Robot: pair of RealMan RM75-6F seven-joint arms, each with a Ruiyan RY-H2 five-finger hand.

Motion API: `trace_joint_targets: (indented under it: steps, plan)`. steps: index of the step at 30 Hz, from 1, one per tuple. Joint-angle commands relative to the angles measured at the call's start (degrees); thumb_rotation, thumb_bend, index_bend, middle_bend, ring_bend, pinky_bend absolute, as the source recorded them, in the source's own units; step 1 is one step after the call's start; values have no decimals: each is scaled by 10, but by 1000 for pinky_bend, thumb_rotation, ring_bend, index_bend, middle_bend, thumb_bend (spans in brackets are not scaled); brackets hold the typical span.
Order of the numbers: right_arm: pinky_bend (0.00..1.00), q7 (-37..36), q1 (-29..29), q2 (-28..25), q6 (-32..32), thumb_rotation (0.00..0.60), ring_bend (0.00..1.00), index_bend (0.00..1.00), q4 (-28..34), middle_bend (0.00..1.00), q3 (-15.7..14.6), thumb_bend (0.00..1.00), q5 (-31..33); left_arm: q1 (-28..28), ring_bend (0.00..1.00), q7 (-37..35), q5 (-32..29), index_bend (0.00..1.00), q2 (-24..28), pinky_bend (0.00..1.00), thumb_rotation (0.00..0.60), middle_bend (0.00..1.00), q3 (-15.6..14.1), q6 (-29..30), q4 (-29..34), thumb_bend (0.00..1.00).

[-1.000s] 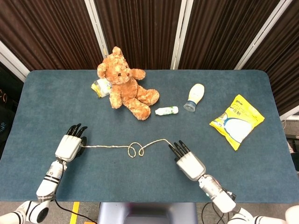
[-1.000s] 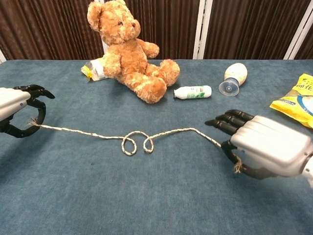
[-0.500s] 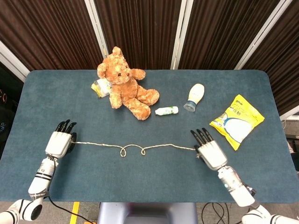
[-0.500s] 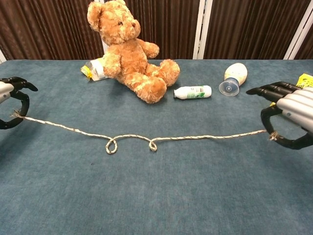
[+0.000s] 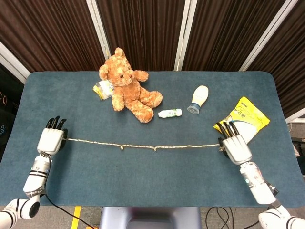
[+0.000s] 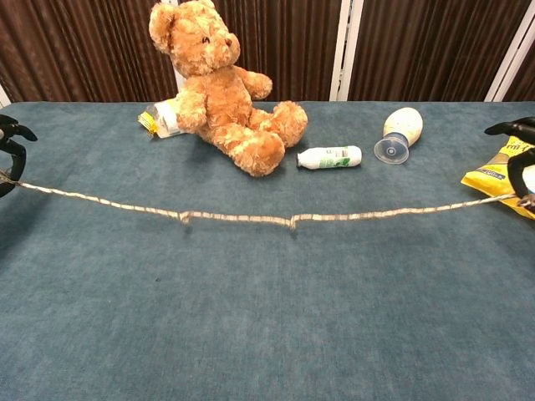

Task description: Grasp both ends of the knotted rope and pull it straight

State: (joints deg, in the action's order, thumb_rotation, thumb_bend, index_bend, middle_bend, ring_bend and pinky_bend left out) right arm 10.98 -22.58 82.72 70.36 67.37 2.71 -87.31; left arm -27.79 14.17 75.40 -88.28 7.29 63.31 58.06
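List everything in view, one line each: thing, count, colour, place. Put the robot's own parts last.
rope: 1, off-white, stretched across the front of the table between the two hands, two small tight knots near its middle
teddy bear: 1, orange-brown, sitting at the back left of centre
crumpled wrapper: 1, yellow and white, beside the bear on its left
small bottle: 1, white with green label, lying on its side right of the bear
large bottle: 1, cream white, lying down, back right of centre
snack bag: 1, yellow and white, right side
table: 1, blue-green cloth top
curtain: dark brown, behind the table
left hand: 1, white with black fingers, holds the rope's left end
right hand: 1, white with black fingers, holds the rope's right end
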Motion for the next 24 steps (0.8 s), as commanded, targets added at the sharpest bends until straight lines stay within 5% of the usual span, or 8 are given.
trace_joint_targets:
  steps: [1,24]
  plan:
    - [0,-12,3,-6,1,600,0,784,-7,151,3,556,6,-4,7,7,-15,622,-6,130,600,142,5,-16,-11,454]
    - [0,-49,14,20,-29,600,0,778,-104,151,-6,556,29,-18,11,-26,-37,631,-44,130,600,145,-1,-85,-112,453]
